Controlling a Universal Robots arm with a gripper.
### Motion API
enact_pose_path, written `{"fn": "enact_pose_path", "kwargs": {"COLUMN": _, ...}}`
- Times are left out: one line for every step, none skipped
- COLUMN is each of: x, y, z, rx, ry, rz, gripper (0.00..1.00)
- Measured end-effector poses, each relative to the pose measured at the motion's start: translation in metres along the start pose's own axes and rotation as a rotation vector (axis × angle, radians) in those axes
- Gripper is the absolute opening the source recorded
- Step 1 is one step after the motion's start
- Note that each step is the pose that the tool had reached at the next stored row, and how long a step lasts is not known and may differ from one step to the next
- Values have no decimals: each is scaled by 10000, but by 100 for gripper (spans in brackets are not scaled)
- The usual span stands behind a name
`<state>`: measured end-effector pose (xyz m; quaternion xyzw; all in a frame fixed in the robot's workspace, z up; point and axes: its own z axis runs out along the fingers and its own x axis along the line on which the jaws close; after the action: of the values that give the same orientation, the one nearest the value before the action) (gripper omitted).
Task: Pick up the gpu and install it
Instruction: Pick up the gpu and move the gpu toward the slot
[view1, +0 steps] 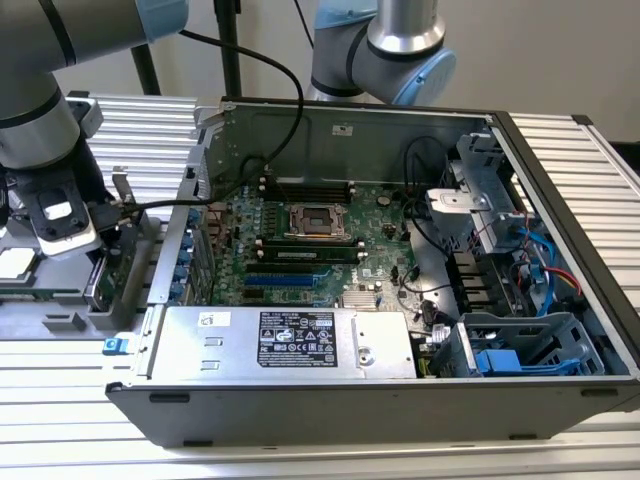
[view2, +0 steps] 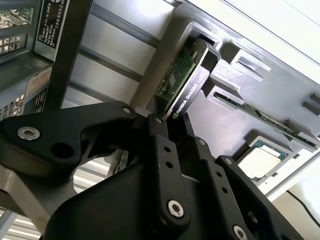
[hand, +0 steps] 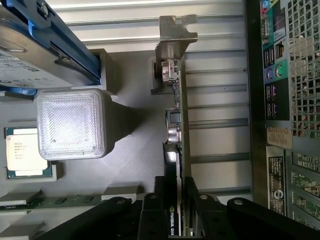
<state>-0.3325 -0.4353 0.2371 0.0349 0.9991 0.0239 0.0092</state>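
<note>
Gripper (view2: 171, 125) is being shown in the second wrist view pinching the gpu (view2: 187, 75) by its edge, one black finger being pressed against each face. The card is being held upright, on its edge, in a slot of the grey tray (hand: 130, 150), just beside the open computer case (view1: 300, 410), at the exterior view's left. Tray and case are being carried by a ribbed metal table (view1: 560, 440). A pale wall (view1: 560, 60) is being seen behind.
</note>
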Motion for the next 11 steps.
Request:
{"fn": "enact_pose_path", "kwargs": {"x": 0, "y": 0, "z": 0, "rx": 0, "ry": 0, "rz": 0, "gripper": 0}}
{"fn": "enact_pose_path", "kwargs": {"x": 0, "y": 0, "z": 0, "rx": 0, "ry": 0, "rz": 0, "gripper": 0}}
{"fn": "enact_pose_path", "kwargs": {"x": 0, "y": 0, "z": 0, "rx": 0, "ry": -1, "rz": 0, "gripper": 0}}
{"fn": "enact_pose_path", "kwargs": {"x": 0, "y": 0, "z": 0, "rx": 0, "ry": 0, "rz": -1, "gripper": 0}}
{"fn": "enact_pose_path", "kwargs": {"x": 0, "y": 0, "z": 0, "rx": 0, "ry": 0, "rz": -1, "gripper": 0}}
{"fn": "enact_pose_path", "kwargs": {"x": 0, "y": 0, "z": 0, "rx": 0, "ry": 0, "rz": -1, "gripper": 0}}
{"fn": "enact_pose_path", "kwargs": {"x": 0, "y": 0, "z": 0, "rx": 0, "ry": 0, "rz": -4, "gripper": 0}}
{"fn": "enact_pose_path", "kwargs": {"x": 0, "y": 0, "z": 0, "rx": 0, "ry": 0, "rz": -7, "gripper": 0}}
{"fn": "enact_pose_path", "kwargs": {"x": 0, "y": 0, "z": 0, "rx": 0, "ry": -1, "rz": -7, "gripper": 0}}
{"fn": "enact_pose_path", "kwargs": {"x": 0, "y": 0, "z": 0, "rx": 0, "ry": 0, "rz": -7, "gripper": 0}}
{"fn": "enact_pose_path", "kwargs": {"x": 0, "y": 0, "z": 0, "rx": 0, "ry": 0, "rz": -8, "gripper": 0}}
